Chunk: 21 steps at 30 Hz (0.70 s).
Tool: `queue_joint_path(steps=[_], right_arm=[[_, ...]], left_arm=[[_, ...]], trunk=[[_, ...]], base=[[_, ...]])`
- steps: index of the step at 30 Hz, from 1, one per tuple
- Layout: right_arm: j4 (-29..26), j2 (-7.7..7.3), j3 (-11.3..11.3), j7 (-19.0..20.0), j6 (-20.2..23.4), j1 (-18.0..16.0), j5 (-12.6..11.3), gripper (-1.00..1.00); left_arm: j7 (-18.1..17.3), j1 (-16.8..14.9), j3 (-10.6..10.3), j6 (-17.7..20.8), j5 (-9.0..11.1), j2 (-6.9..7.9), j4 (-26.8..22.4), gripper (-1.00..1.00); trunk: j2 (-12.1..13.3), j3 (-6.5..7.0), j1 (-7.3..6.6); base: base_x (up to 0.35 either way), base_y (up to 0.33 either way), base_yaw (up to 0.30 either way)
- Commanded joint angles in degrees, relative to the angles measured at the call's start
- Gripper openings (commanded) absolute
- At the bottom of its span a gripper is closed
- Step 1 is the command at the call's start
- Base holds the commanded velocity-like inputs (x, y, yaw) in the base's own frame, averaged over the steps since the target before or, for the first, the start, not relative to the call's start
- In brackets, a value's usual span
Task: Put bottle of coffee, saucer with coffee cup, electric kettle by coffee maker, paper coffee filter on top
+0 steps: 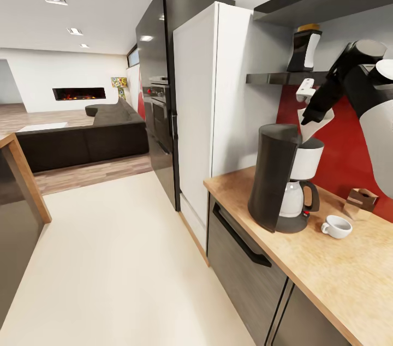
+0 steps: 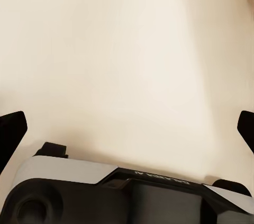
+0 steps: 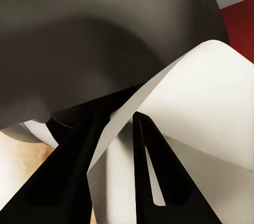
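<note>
White folded paper, the paper coffee filter [image 3: 196, 107], is pinched between the two black fingers [image 3: 159, 181] of my right gripper [image 1: 312, 115], and through the right wrist camera I see its curved sheet lying just against the smooth dark top of the tall grey-black coffee maker [image 1: 273, 174]. My left gripper [image 2: 127, 128] hangs with its dark fingertips spread wide over plain cream floor, holding nothing.

From the head camera, the right gripper sits just above the coffee maker's flat top. That machine stands on the warm tan wood-grain kitchen countertop [image 1: 338, 275]. A small white coffee cup [image 1: 337, 226] with a loop handle rests on the wood just beside the coffee maker's base. Above and behind the coffee maker, the small dark bottle of coffee [image 1: 304, 49] with its golden cap stands on the thin glossy black kitchen shelf [image 1: 273, 78].

I judge this to be the filter-placing step. To do it well, I would lower the paper until it rests flat and centred on the top before letting go, so it does not slide off the curved back.
</note>
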Motion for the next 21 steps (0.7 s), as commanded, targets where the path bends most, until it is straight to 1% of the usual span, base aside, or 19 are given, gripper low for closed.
queue_joint_path(steps=[1,18,21], right_arm=[[0.0,-0.06,0.3,0.3,0.7,-0.1,0.0,-1.00],[0.0,-0.06,0.3,0.3,0.6,0.0,-0.1,-1.00],[0.0,-0.06,0.3,0.3,0.6,0.0,-0.4,-1.00]], left_arm=[[-0.1,0.0,0.2,0.0,0.2,-0.05,-0.1,1.00],[-0.1,0.0,0.2,0.0,0.2,-0.05,-0.1,1.00],[-0.1,0.0,0.2,0.0,0.2,-0.05,-0.1,1.00]], trunk=[[0.0,-0.07,0.01],[0.0,-0.07,0.01],[0.0,-0.07,0.01]], base=[[0.000,0.000,0.000],[0.000,0.000,0.000],[0.000,0.000,0.000]])
